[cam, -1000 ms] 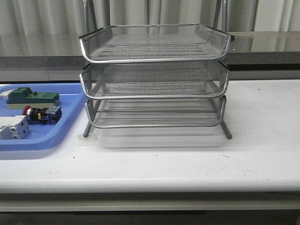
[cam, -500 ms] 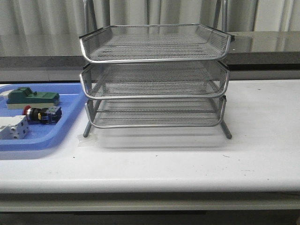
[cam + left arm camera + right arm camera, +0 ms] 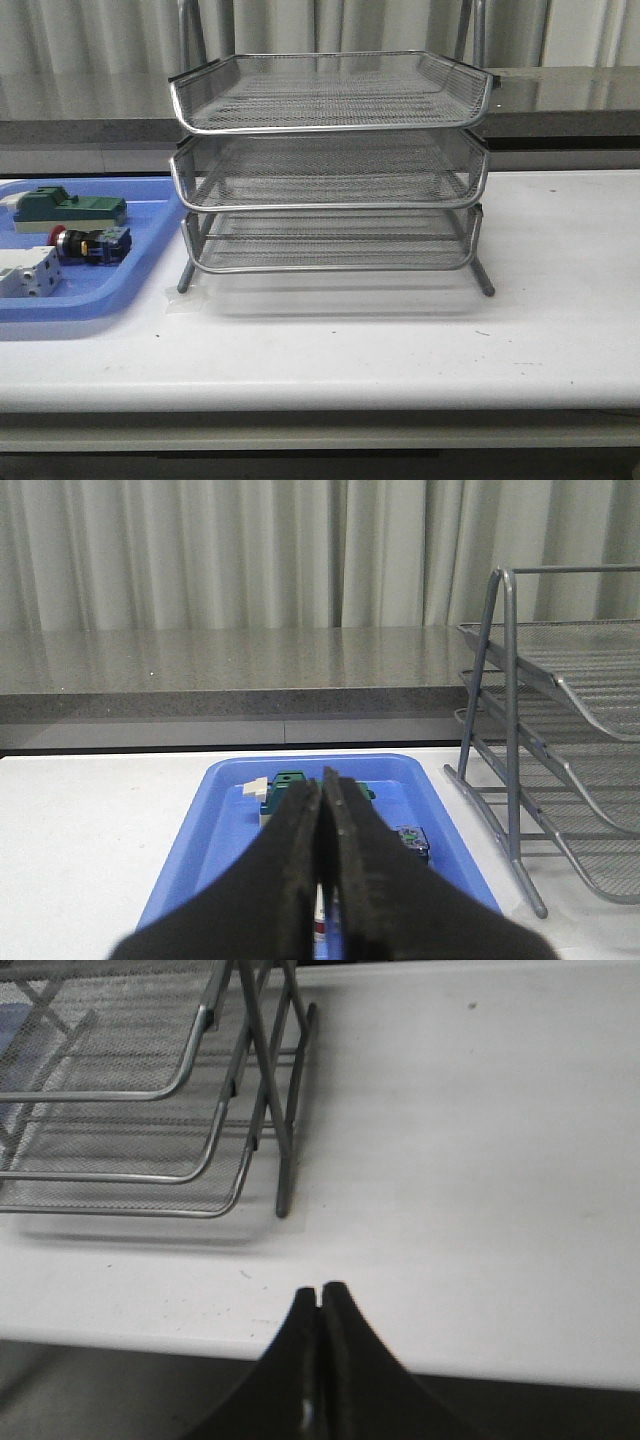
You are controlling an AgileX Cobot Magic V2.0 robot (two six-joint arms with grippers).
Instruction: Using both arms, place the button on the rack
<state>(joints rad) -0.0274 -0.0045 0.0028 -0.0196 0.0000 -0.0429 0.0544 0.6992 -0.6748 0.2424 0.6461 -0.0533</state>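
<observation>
Two grippers, both closed on nothing: left gripper (image 3: 322, 880) has its fingers pressed together with no gap, right gripper (image 3: 320, 1345) the same. Neither arm shows in the front view.

Button (image 3: 92, 243) lies on its side in the blue tray (image 3: 150, 262) at the table's left end, long axis roughly left-right, red head toward the left, body toward the rack (image 3: 330, 165). Green block (image 3: 68, 208) sits just behind it, white block (image 3: 28, 272) just in front; all three close together, so clearance for fingers looks tight.

Key relation: the button is ahead of and below the left gripper. In the left wrist view the tray runs straight out from the fingertips; the small dark part beside them is probably the button, though it's half hidden. Left arm is clearly the nearer one. Right gripper hangs over bare table (image 3: 560, 300) near the front edge, off the rack's right leg, well apart from the button.

Judgement: pick not started; left gripper would need to open and descend into the tray.

Surface is a plain white tabletop. Rack's three mesh tiers look empty. Grey counter and curtains behind.
</observation>
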